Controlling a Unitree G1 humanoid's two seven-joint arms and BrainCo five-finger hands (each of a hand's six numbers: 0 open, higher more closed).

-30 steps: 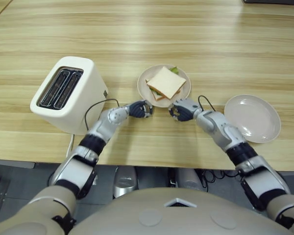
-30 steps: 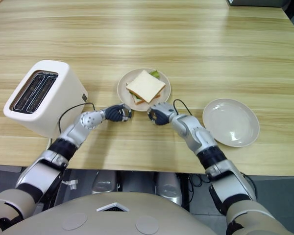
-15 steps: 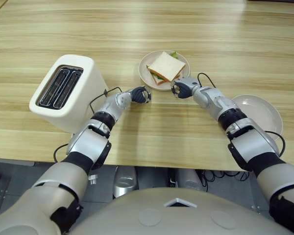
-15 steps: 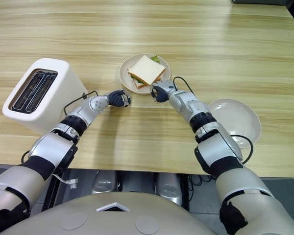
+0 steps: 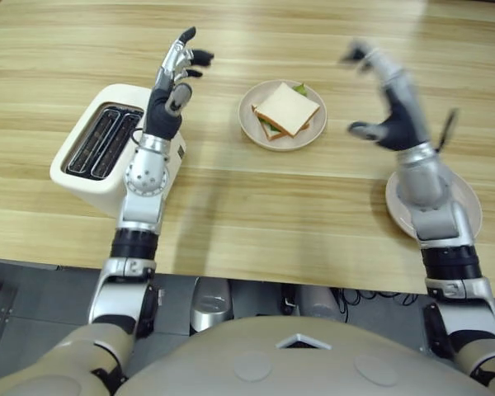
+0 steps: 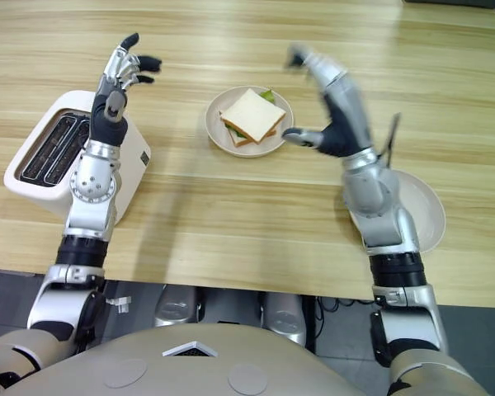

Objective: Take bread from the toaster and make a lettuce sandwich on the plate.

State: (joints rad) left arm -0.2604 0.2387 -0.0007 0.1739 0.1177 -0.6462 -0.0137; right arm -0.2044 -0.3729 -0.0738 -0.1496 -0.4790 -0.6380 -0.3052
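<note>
A sandwich [image 5: 286, 110] of two white bread slices with green lettuce between them lies on a small beige plate [image 5: 256, 132] at mid-table. The white toaster [image 5: 99, 148] stands to the left, both slots dark with no bread showing. My left hand [image 5: 173, 78] is raised high above the toaster's right side, fingers spread, holding nothing. My right hand [image 5: 388, 95] is lifted up to the right of the sandwich plate, fingers spread and blurred, also holding nothing.
A second, bare plate [image 6: 425, 219] sits at the right near the table's front edge, partly covered by my right forearm. Wide bare wooden table lies behind the sandwich plate. My left arm's dark cable runs by the toaster.
Both hands have risen from the table beside the sandwich plate and gone from curled to spread. The arms now stand upright. The sandwich and its plate have moved back, away from me; the bare plate stays put.
</note>
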